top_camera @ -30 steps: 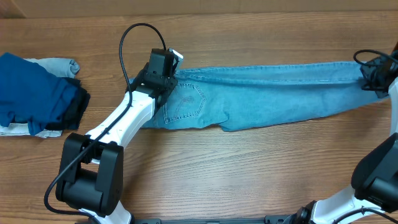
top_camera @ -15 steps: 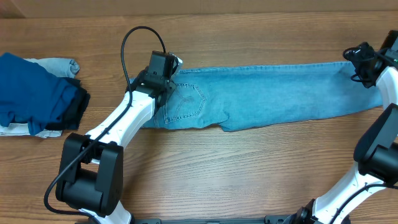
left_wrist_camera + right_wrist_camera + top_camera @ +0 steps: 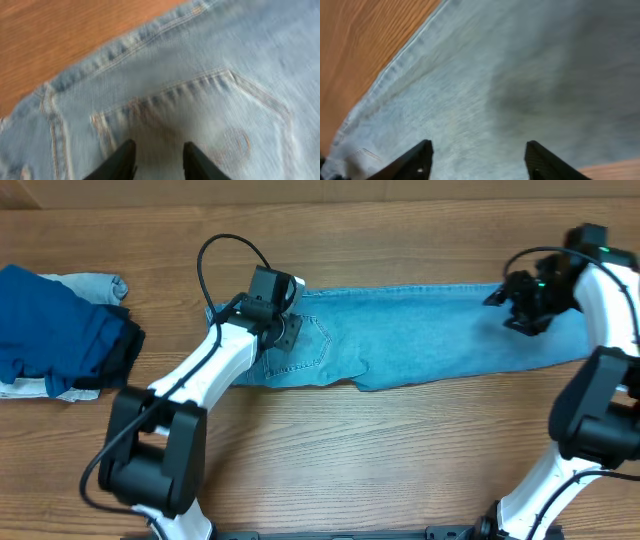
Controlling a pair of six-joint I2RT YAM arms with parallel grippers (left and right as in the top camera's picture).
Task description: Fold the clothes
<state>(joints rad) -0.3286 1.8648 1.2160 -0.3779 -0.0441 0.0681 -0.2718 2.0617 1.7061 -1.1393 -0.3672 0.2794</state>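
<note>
Jeans [image 3: 385,345] flat, L hand [image 3: 157,149] over pocket [image 3: 200,112], R hand [image 3: 479,150] over leg [image 3: 450,315]

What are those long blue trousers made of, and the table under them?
The jeans look like faded cotton denim: woven grain, tan double stitching round the pocket, matte finish. The table looks like wood or wood-look laminate, I cannot tell which: brown grain lines, smooth top.

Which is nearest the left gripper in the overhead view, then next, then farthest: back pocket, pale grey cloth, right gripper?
1. Back pocket, beside the left gripper.
2. Pale grey cloth, far left.
3. Right gripper, far right, over the jeans.
</note>
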